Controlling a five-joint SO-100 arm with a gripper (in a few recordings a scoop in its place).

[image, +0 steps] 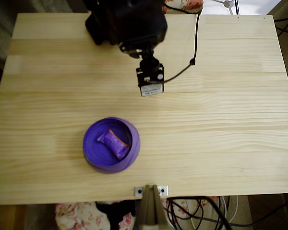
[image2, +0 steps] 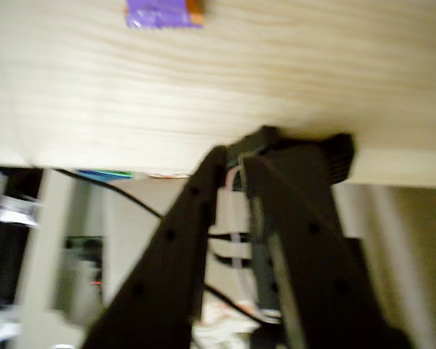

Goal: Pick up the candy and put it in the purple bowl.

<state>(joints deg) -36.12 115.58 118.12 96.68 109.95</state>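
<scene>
Where everything stands: a pale wooden desk (image: 230,120), seen from above.
Arm: black (image: 127,21), at the top edge of the desk in the overhead view.
Purple bowl: upright (image: 90,148), near the bottom edge of the desk, well apart from the arm.
Jaws: in the blurred wrist view the two dark fingers (image2: 182,240) stand nearly together at the tips, with nothing between them.
Plump candy: nearly all purple (image: 113,143), lying inside the purple bowl.
Candy: flat, purple with an orange end (image2: 165,13), lying on the bare desk at the top of the wrist view, apart from the jaws.
</scene>
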